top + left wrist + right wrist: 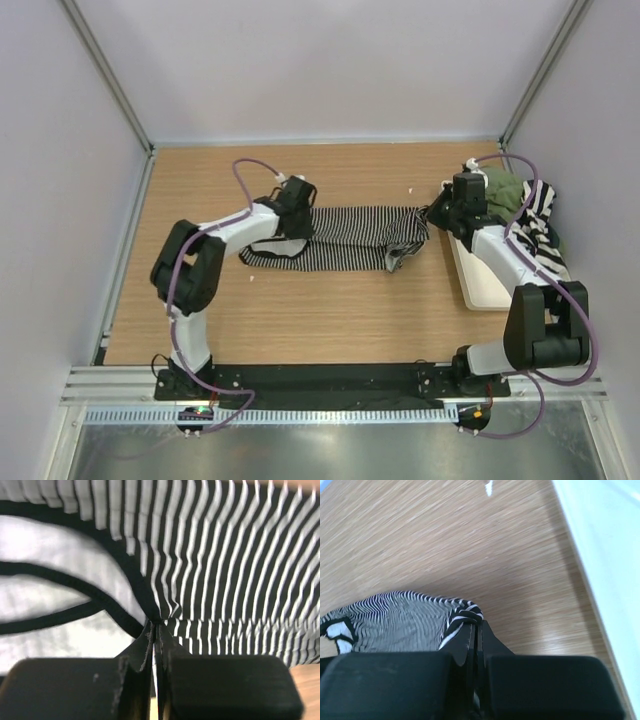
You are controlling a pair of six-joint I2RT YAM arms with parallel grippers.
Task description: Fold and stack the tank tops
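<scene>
The pinstriped tank top (pixel 350 235) lies stretched across the middle of the table (pixel 300 320), its length running left to right between the 2 arms. Its left end lies flat, showing a pale inner side edged with black binding. Its right end is gathered into a loose bunch.

The left gripper (pixel 156 626) is clenched on the left end of this top. Its 2 fingers (pixel 135 652) stand pressed together, with a pinch of striped cloth caught at their tips, right where the black binding curves in.

The right gripper (pixel 476 625) is likewise clamped on the top's right end (a small fold of pinstriped cloth shows between the closed tips), with bare wood beyond it.

The green tank top (pixel 505 190) and the broad-striped tank top (pixel 540 215) sit in a crumpled heap at the far right of the table, touching each other, the green one further back. The heap covers the far end of the cream tray (pixel 480 285), which lies along the right side under the right arm. Both tops there are unfolded.
</scene>
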